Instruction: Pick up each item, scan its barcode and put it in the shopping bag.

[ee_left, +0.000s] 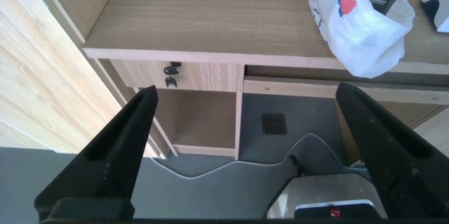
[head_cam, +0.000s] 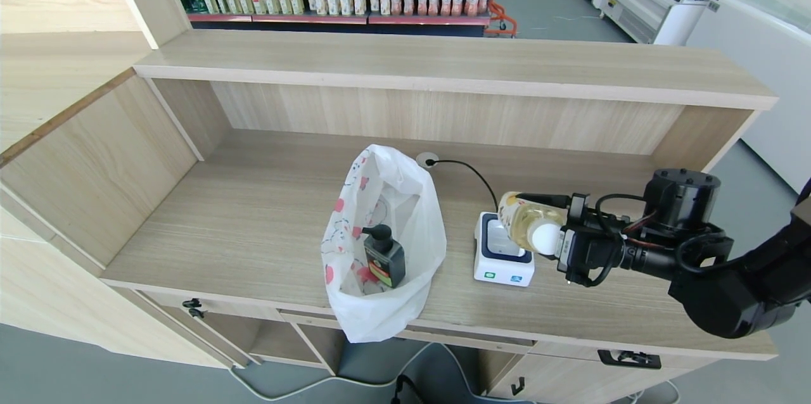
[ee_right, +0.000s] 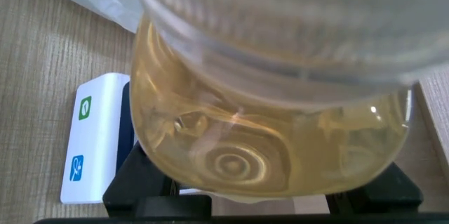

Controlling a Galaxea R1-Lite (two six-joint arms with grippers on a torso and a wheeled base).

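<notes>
The right gripper is clenched on the bottle, holding it on its side just above the scanner near the counter's front edge, base pointing left toward the open shopping bag beside it.
</notes>
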